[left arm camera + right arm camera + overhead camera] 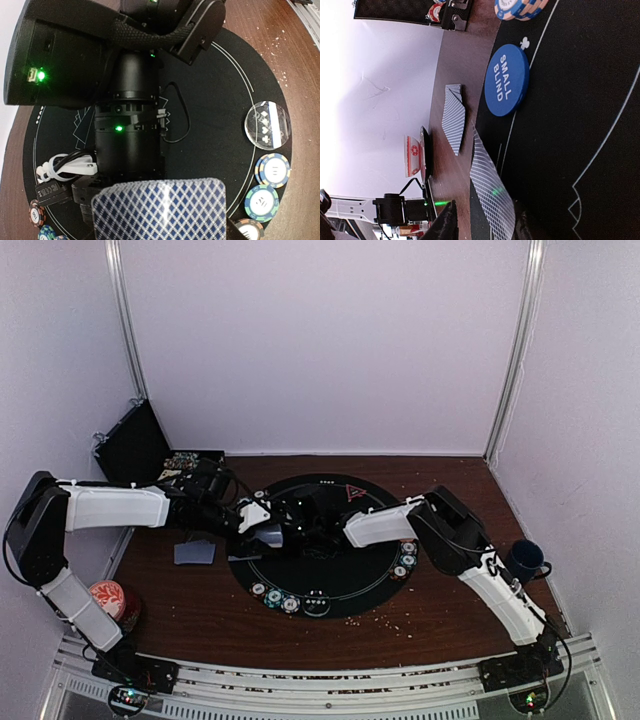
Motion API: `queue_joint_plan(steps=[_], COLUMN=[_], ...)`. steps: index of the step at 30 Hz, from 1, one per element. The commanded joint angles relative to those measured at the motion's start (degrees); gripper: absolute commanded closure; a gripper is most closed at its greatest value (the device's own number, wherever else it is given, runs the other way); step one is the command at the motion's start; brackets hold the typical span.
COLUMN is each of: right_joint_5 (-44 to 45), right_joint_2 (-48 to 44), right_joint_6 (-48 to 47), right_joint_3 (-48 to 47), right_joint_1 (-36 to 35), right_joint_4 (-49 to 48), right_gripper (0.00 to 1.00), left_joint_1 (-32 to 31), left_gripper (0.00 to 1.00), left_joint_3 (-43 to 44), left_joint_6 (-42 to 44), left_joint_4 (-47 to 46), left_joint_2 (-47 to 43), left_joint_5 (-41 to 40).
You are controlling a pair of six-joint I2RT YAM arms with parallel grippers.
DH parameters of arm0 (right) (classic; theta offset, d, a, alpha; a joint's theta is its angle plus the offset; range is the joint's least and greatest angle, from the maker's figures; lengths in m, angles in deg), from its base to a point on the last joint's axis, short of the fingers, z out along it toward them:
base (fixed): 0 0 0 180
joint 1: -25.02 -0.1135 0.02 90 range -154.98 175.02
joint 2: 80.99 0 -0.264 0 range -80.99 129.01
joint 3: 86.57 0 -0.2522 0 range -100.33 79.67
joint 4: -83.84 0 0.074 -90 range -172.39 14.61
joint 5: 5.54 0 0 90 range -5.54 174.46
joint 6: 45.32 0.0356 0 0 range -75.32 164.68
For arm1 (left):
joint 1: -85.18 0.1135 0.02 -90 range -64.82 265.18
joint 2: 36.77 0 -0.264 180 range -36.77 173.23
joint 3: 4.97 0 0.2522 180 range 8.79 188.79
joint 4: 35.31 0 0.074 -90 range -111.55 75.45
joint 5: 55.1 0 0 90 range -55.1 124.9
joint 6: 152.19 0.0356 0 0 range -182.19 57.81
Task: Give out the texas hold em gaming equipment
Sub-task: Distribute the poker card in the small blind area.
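Card, grey-blue diamond back, fills bottom centre of my left wrist view. It is clamped by its side edges in my left pincer; single card or stack, cannot tell. Same card shows at a slant at bottom centre of the right wrist view, between the fingers of my right pincer. Those fingers stand apart: brown table shows in the gap between the finger at frame left and the card.

Top view: both pincers meet mid-frame over the left-centre of the black mat. Two loose cards lie overlapped on the table just left of the mat.

Blue SMALL BLIND button lies flat at the mat edge, upper centre of the right wrist view, with a chip stack above it at frame top. Right side of the left wrist view has a clear round button, with striped chips curving below it along the mat line.

Red triangle marker is on the upper part of the mat. Open case upper left, dark blue mug right, red-topped can lower left.
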Motion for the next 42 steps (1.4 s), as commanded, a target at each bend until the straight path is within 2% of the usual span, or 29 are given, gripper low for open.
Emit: queue_joint_plan(steps=[1, 13, 21, 34, 42], right_joint_5=[3.3, 7.4, 5.3, 2.0, 1.8], right_joint_2=[-3.3, -7.3, -4.4, 2.1, 1.1], right_joint_6=[-4.3, -8.2, -6.9, -3.9, -4.5], right_joint_3=[2.8, 5.4, 3.2, -5.2, -4.2], right_joint_1=[-0.5, 0.2, -0.5, -1.4, -1.4], right_joint_4=[8.0, 13.2, 12.2, 9.5, 10.3], right_gripper=[0.61, 0.55, 0.55, 0.56, 0.56], left_joint_1=[0.4, 0.3, 0.4, 0.4, 0.3], left_gripper=[0.57, 0.57, 0.58, 0.58, 0.58], left_joint_3=[1.3, 1.3, 1.4, 1.3, 1.3], left_joint_6=[-0.5, -0.5, -0.5, -0.5, -0.4], left_joint_4=[-1.5, -1.5, -1.5, -1.6, -1.4], left_joint_2=[0.6, 0.9, 1.0, 1.3, 1.3], left_joint_5=[0.1, 0.0, 0.1, 0.1, 0.2])
